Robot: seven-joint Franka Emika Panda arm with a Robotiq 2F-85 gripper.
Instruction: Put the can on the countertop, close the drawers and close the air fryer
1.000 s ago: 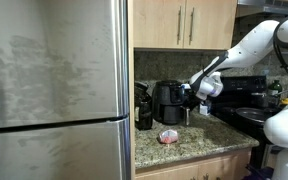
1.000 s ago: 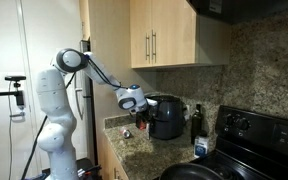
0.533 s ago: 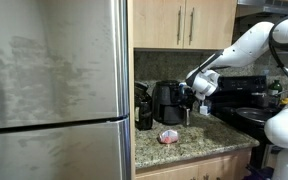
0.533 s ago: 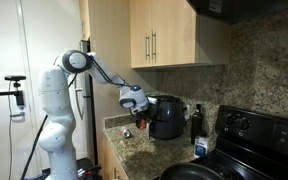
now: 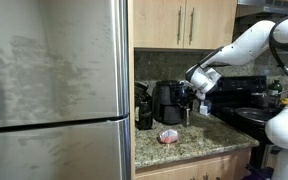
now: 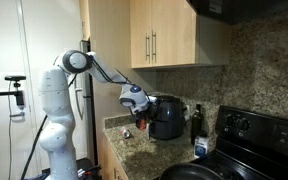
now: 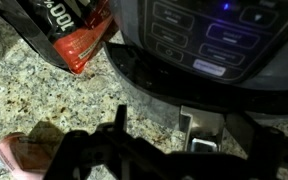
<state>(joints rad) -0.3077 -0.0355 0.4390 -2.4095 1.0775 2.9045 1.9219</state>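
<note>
The pinkish-red and white can [image 5: 169,136] sits on the speckled granite countertop [image 5: 214,140], in front of the glossy black air fryer [image 5: 168,101]. My gripper [image 5: 196,93] hovers open just beside the air fryer's front, above the counter. In the other exterior view the gripper [image 6: 134,101] hangs next to the air fryer [image 6: 167,116], with the can [image 6: 126,133] below it. The wrist view shows my open gripper [image 7: 160,135] empty over the countertop [image 7: 44,95], the air fryer's control panel [image 7: 199,35] close ahead and the can [image 7: 16,155] at the lower left. The tan wooden cabinets [image 5: 184,22] overhead look shut.
A large stainless fridge [image 5: 54,90] fills the side beside the counter. A black stove [image 6: 254,135] with a pan stands past the air fryer, and a dark bottle [image 6: 197,122] is between them. A red and black bag [image 7: 74,35] lies next to the air fryer.
My gripper has drifted slightly up and toward the air fryer's front. It stays open, and the can has not moved.
</note>
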